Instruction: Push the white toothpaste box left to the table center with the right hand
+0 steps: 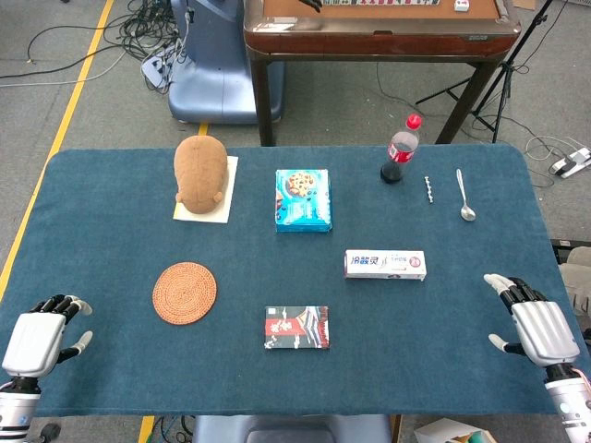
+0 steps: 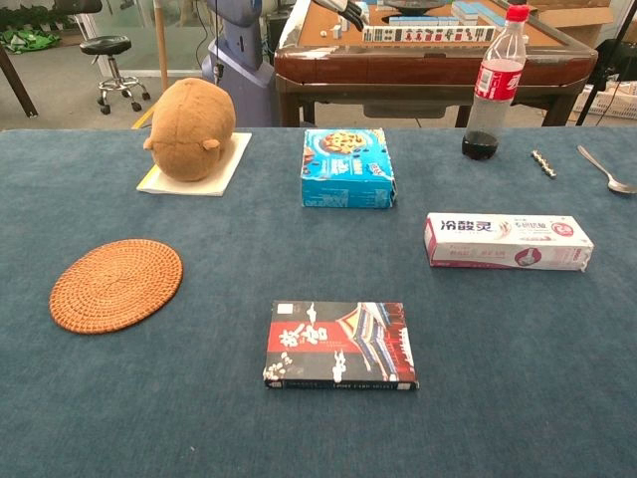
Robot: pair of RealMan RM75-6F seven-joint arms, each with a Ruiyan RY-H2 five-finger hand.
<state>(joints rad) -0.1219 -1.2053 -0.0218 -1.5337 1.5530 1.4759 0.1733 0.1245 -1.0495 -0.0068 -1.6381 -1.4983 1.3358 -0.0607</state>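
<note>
Trouble, if it comes, starts with the long thin shape of the white toothpaste box [image 1: 385,265], which lies flat right of centre in the head view. The right hand [image 1: 537,329] waits at the lower right edge, released, fingers apart, holding nothing and well apart from the box. I judge that a push landing off the middle of its right end would spin the box rather than slide it. The left hand [image 1: 39,337] rests at the lower left, also loose and empty. A dark card box [image 1: 296,328] lies below and left of the toothpaste, and a blue cookie box [image 1: 303,199] above and left.

Chest view shows no hands. The toothpaste box [image 2: 508,242] sits at the right, the cookie box [image 2: 347,167] upper centre, the card box [image 2: 340,346] lower centre. The lane between them looks clear; a skewed push could nudge either. A cola bottle [image 2: 493,85] stands behind.
</note>
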